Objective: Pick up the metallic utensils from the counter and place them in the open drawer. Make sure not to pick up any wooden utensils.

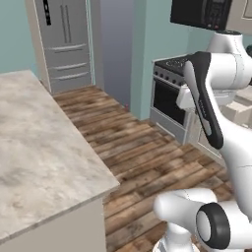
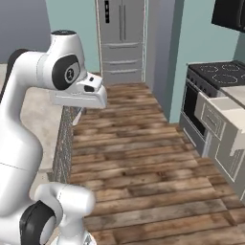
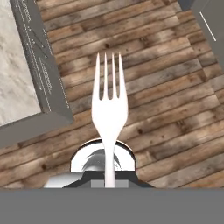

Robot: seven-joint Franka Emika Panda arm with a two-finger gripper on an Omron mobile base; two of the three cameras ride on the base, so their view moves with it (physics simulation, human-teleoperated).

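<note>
At the left, the marbled beige bench (image 1: 44, 147) runs along the near side of the kitchen. Its corner (image 3: 17, 65) shows in the hand view, just left of the claw's load. The claw (image 3: 109, 179) is closed narrowly on the thin handle of a pale metallic fork (image 3: 109, 109). The fork is off the bench and hangs over the wooden floor (image 3: 170, 109), beside the bench corner and not above the stone. Its long axis runs straight out along the line of the claw, with its four tines pointing away from the claw, toward the top of the hand view. Further right, across open floor and well apart from the arm, a cream cabinet stands beside the dark stove (image 2: 215, 76). Its drawer (image 2: 210, 119) appears to be pulled out, with the panelled front facing the room. By this reading, the fork has to travel right, away from the bench, before being lowered into the drawer. Whether the handle will lie along the drawer cannot be told yet.
</note>
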